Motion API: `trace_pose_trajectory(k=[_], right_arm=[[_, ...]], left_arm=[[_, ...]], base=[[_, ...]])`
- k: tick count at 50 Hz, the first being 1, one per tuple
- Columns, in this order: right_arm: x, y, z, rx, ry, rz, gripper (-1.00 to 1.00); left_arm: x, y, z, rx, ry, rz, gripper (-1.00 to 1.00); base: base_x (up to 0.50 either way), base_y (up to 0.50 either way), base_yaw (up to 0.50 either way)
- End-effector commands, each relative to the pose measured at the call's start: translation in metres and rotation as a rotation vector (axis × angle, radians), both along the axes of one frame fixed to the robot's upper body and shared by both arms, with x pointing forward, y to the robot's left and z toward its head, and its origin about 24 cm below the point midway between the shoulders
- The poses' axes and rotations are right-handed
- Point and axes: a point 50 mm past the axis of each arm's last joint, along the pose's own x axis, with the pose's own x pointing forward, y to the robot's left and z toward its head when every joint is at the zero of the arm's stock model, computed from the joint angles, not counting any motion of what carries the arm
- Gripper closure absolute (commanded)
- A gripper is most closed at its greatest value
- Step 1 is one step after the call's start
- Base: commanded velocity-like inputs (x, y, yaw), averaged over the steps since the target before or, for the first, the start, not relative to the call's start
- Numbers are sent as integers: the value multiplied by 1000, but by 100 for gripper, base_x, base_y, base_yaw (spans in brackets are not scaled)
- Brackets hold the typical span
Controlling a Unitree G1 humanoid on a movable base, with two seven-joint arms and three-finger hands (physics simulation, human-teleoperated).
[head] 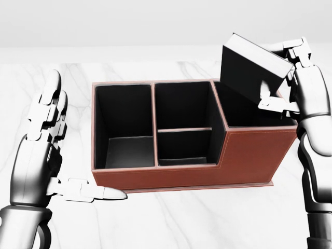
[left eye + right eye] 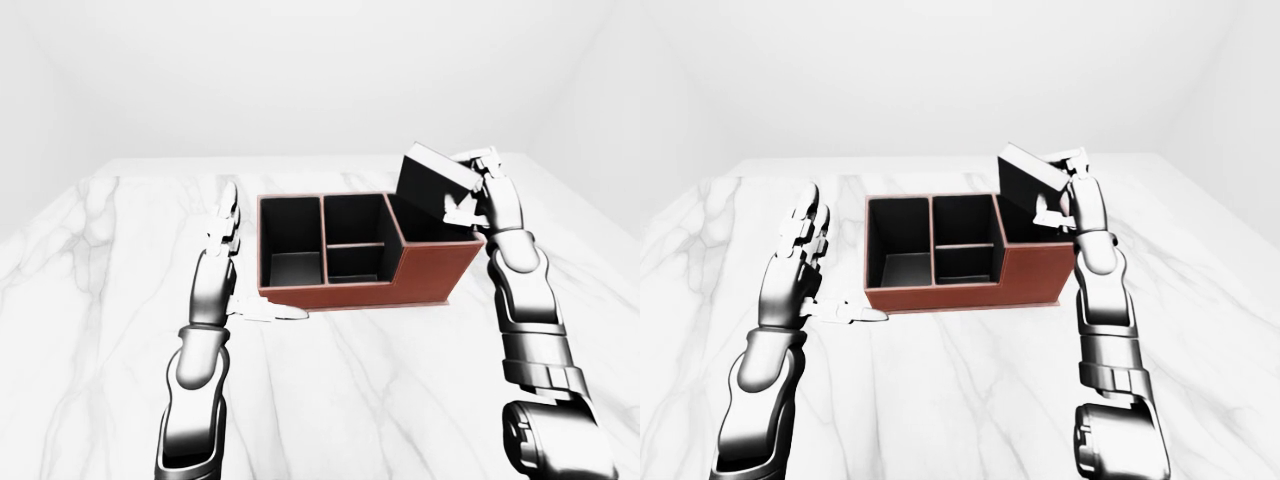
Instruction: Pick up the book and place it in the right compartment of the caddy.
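Left hand [image 1: 49, 140] held upright, fingers [image 1: 88, 190] spread, thumb pointing right; arm bent. Right hand [image 1: 290, 78] raised, fingers clamped; forearm near vertical.

The book [image 1: 248, 70] is black and closed, tilted with one corner dipping into the caddy's right compartment, its upper part above the rim. The caddy [image 1: 249, 155] is a reddish-brown leather box with black lining and four compartments, standing upright on the white marble table [image 1: 207, 218], nearer its far edge.
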Motion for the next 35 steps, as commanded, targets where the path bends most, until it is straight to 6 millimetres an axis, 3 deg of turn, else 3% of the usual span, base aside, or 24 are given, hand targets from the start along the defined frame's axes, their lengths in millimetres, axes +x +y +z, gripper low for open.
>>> trace_pose_trajectory(k=[1,9,12,15,23,27,29,30,35], right_arm=[[0,-8,7,87,-34,-12,100],[2,-13,3,88,-14,-25,100],[3,-17,-10,99,39,-45,100],[3,-17,-1,90,10,-40,100],[6,-23,-16,103,76,-63,100],[6,-24,-14,104,71,-67,100],[7,-25,-26,113,111,-79,100],[9,-24,-17,106,88,-71,100],[13,-21,-15,102,91,-64,100]], left_arm=[[-1,0,2,-5,-11,-3,-100],[0,0,1,-2,-6,-5,-100],[1,1,0,-3,3,-3,-100],[0,0,1,-1,-4,-5,-100],[-1,-1,3,1,-12,-7,-100],[-1,0,2,-1,-9,-6,-100],[-1,-1,3,-1,-12,-7,-100],[0,0,2,-1,-9,-7,-100],[0,0,1,-2,-4,-5,-100]], base=[[0,0,0],[0,0,0],[0,0,0],[0,0,0],[0,0,0],[0,0,0],[0,0,0],[0,0,0],[0,0,0]])
